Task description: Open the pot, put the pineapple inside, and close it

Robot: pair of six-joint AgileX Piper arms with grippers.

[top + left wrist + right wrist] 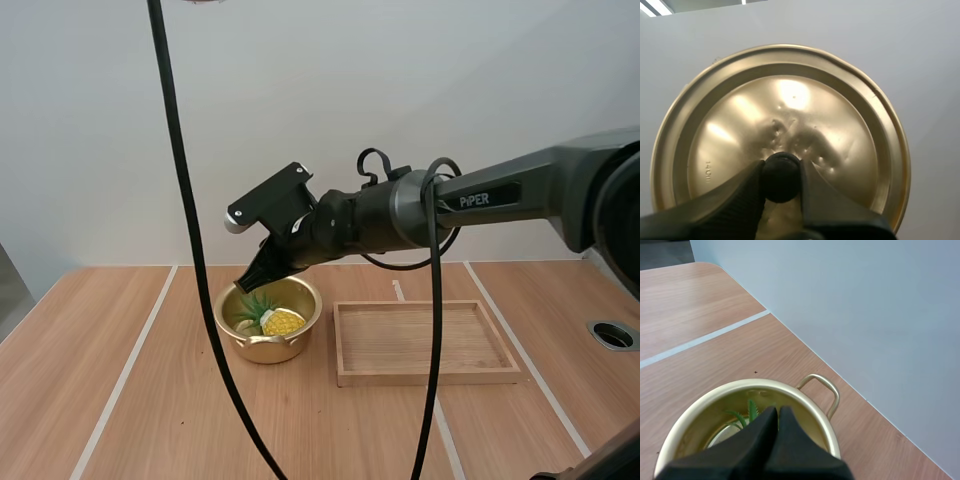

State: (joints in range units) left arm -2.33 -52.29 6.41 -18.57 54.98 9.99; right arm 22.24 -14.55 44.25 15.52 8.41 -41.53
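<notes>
Since pineapple (280, 322) sits in pot (268, 348), closing's next — right gripper (246, 282) clenched empty, must clear; left gripper (781, 169) pinches lid (790, 105).

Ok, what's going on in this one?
The yellow pineapple with green leaves already lies inside the open gold metal pot. The right gripper hovers just above the pot's rim, shut on nothing. The left gripper holds the round gold lid by its black knob, away from the pot. Closing is not yet done.
</notes>
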